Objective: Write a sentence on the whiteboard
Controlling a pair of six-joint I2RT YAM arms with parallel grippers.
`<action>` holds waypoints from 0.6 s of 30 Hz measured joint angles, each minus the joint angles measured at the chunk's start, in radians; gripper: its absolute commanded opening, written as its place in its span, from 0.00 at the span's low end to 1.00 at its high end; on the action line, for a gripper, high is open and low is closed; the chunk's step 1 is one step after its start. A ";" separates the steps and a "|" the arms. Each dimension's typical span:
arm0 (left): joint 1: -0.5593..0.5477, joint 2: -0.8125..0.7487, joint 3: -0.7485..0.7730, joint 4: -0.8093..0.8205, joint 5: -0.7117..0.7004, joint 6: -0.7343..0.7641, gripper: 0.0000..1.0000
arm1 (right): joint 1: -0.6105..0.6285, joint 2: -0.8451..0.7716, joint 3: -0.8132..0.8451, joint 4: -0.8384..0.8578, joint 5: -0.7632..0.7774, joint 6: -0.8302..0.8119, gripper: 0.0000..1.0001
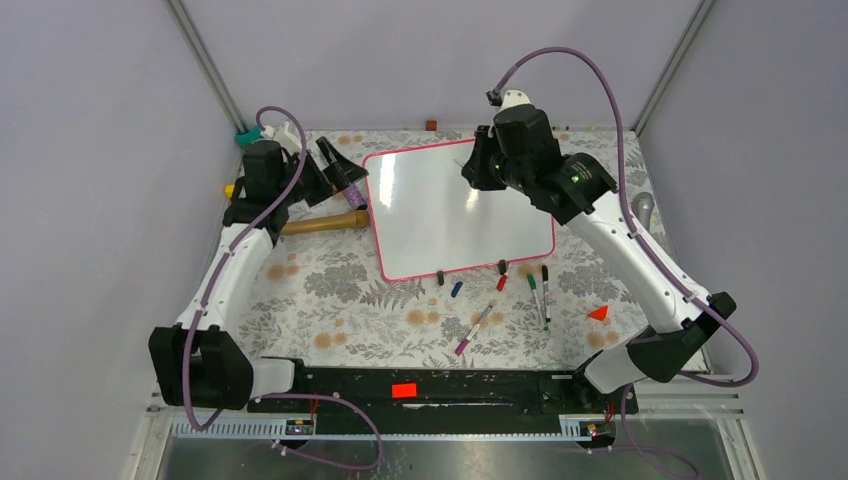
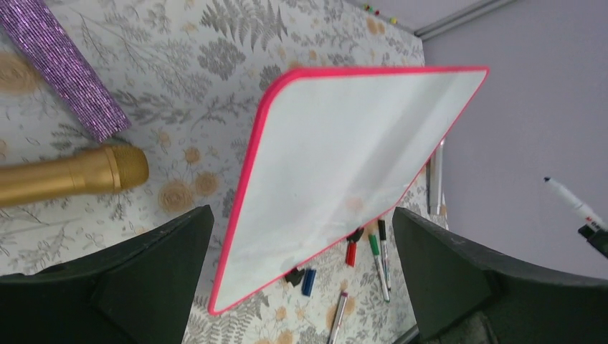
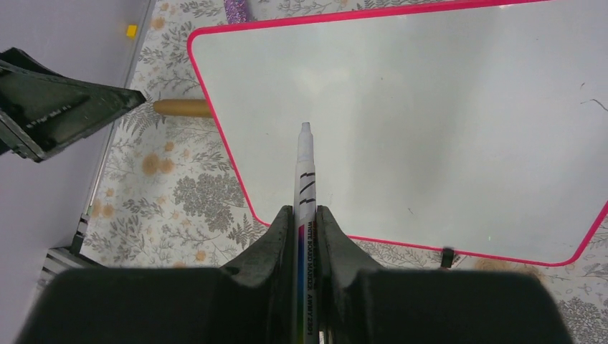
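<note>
Where a floral-print table [image 1: 330, 290] meets lilac walls [image 1: 100, 150], the pink-rimmed whiteboard [image 1: 430, 230] lies glossy at centre — right tool [image 3: 306, 215] clamped on a marker [image 3: 306, 158], left tool [image 2: 301, 215] spread apart.

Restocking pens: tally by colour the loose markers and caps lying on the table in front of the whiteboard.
Blue: 1
Red: 1
Green: 1
Black: 1
Pink: 1
Total: 5

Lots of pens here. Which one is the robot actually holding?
The white marker, clamped in the right arm's jaws with its tip over the whiteboard. The other markers lie loose on the cloth.
</note>
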 measured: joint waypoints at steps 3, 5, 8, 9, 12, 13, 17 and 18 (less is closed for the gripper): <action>0.029 0.038 0.047 0.006 0.011 -0.004 0.99 | -0.001 0.002 -0.001 0.003 0.008 -0.016 0.00; 0.050 0.074 0.085 0.014 0.024 -0.018 0.98 | -0.001 0.002 -0.001 0.006 0.006 -0.027 0.00; 0.069 0.130 0.133 0.027 0.042 -0.050 0.97 | -0.001 0.017 0.013 0.005 -0.006 -0.045 0.00; 0.077 0.154 0.150 0.032 0.049 -0.066 0.96 | -0.001 0.029 0.026 0.005 -0.015 -0.052 0.00; 0.084 0.217 0.185 0.046 0.072 -0.116 0.95 | -0.001 0.066 0.059 0.012 -0.058 -0.068 0.00; 0.084 0.234 0.195 0.048 0.076 -0.131 0.95 | -0.001 0.074 0.062 0.016 -0.072 -0.070 0.00; 0.086 0.324 0.242 0.060 0.102 -0.211 0.93 | -0.001 0.098 0.062 0.021 -0.138 -0.071 0.00; 0.086 0.346 0.246 0.076 0.114 -0.238 0.93 | 0.002 0.105 0.063 0.021 -0.156 -0.070 0.00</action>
